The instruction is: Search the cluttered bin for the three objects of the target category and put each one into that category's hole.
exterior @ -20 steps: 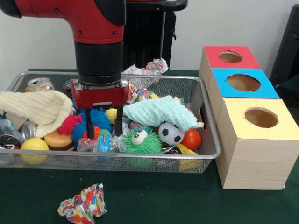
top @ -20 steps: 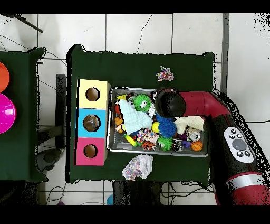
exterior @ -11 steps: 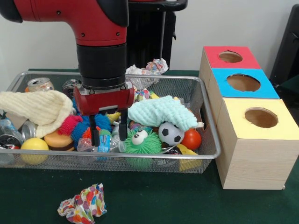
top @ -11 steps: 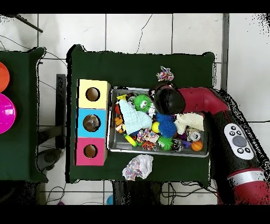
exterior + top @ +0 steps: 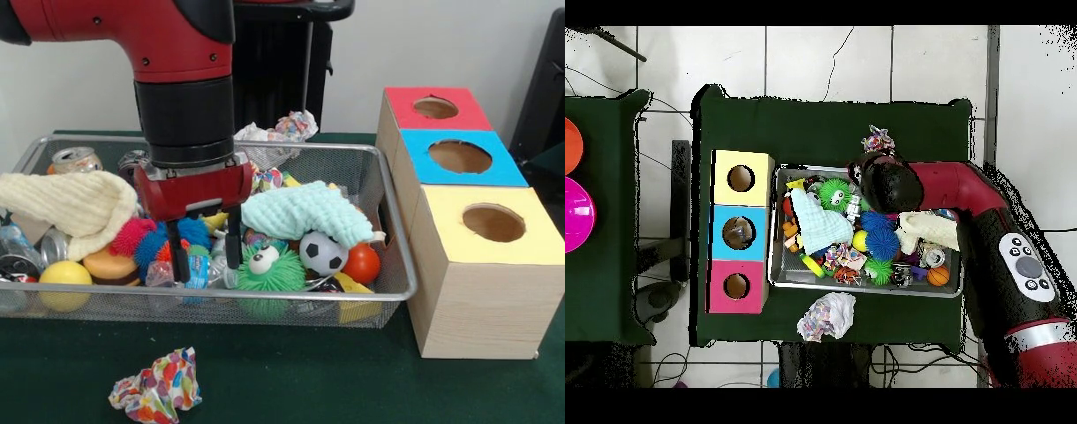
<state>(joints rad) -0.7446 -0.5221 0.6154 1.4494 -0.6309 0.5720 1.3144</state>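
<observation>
Tool (image 5: 207, 258) fingers apart, over crumpled clear bottle (image 5: 190, 272) — blue label

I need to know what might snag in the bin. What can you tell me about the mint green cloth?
The mint green cloth looks soft and knobbly, like a knitted washcloth. It lies crumpled and draped over the toys in the wire bin, toward the side nearest the boxes. Its lower edge rests on the small soccer ball and hangs just above the green fuzzy googly-eyed toy. The gripper stands beside it, not touching.
</observation>
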